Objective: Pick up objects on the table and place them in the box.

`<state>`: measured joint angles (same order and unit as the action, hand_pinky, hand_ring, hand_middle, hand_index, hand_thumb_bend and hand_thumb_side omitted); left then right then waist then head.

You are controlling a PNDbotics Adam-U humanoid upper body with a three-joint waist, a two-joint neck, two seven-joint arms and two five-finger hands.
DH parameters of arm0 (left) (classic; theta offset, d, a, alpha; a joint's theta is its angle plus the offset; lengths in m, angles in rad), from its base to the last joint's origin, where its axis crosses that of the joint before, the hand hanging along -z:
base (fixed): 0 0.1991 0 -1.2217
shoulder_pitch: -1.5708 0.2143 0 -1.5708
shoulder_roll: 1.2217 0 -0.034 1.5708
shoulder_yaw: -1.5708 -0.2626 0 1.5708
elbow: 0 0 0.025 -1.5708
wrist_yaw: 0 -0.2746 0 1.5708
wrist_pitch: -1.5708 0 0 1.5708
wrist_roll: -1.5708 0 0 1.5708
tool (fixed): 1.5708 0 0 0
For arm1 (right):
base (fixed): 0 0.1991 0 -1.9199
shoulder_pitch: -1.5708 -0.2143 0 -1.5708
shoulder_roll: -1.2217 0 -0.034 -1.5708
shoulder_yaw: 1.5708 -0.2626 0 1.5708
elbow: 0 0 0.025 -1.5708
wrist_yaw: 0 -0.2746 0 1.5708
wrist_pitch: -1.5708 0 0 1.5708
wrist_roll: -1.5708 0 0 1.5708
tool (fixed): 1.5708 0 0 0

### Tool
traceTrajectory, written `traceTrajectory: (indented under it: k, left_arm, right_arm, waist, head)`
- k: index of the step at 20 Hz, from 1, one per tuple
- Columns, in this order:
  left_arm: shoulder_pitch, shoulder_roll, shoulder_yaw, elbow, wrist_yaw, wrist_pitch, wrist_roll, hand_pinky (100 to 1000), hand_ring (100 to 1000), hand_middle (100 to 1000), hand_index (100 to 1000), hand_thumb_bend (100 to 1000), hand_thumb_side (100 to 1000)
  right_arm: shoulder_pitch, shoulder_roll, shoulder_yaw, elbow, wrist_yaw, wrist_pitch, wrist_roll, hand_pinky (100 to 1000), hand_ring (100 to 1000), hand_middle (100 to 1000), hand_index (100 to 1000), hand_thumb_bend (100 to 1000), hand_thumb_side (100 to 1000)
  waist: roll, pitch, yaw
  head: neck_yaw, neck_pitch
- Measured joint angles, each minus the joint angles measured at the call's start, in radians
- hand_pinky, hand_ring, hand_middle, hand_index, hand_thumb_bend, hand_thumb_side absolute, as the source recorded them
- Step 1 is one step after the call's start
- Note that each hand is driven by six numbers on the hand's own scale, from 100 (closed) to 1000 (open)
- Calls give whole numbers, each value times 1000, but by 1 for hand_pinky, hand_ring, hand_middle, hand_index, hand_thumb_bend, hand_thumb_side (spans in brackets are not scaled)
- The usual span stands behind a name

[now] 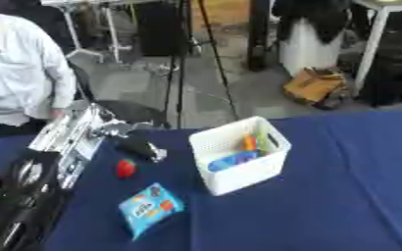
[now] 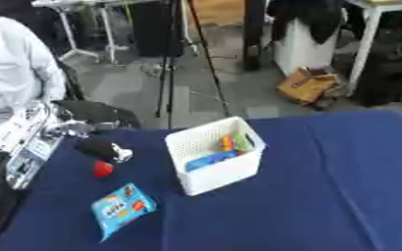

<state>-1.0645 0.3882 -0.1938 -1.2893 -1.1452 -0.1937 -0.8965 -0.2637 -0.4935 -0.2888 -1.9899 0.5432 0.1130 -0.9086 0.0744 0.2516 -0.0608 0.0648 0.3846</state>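
Left hand [image 1: 140,145] is hovering just above the red object [image 1: 125,168] on the desk [image 1: 341,196]; whether its fingers are clenched I cannot tell. Blue packet [image 1: 149,208] is lying nearer, and the white box [image 1: 238,154] is standing to the right.

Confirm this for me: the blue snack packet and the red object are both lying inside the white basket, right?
Not right. The left eye view shows the blue snack packet and the red object both lying on the blue table, to the left of the white basket, not inside it. The basket holds other colourful items.
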Motion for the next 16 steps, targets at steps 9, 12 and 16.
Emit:
traceTrajectory:
  k: [9,12,16]
  left_arm:
    - [-1,0,0,0,1,0,0,1000,1000,1000,1000,265,873]
    - [-1,0,0,0,2,1,0,1000,1000,1000,1000,260,881]
    - [-1,-1,0,0,10,2,-1,1000,1000,1000,1000,425,1000]
  right_arm:
    - [0,-4,0,0,0,0,0,838,835,657,737,100,802]
    - [0,-5,0,0,0,-1,0,838,835,657,736,100,802]
    - [-1,-5,0,0,-1,-1,0,838,834,656,735,100,804]
  waist:
    - [0,0,-1]
    - [0,0,-1]
    - [0,0,-1]
  head:
    - [0,0]
    - [0,0]
    - [-2,0]
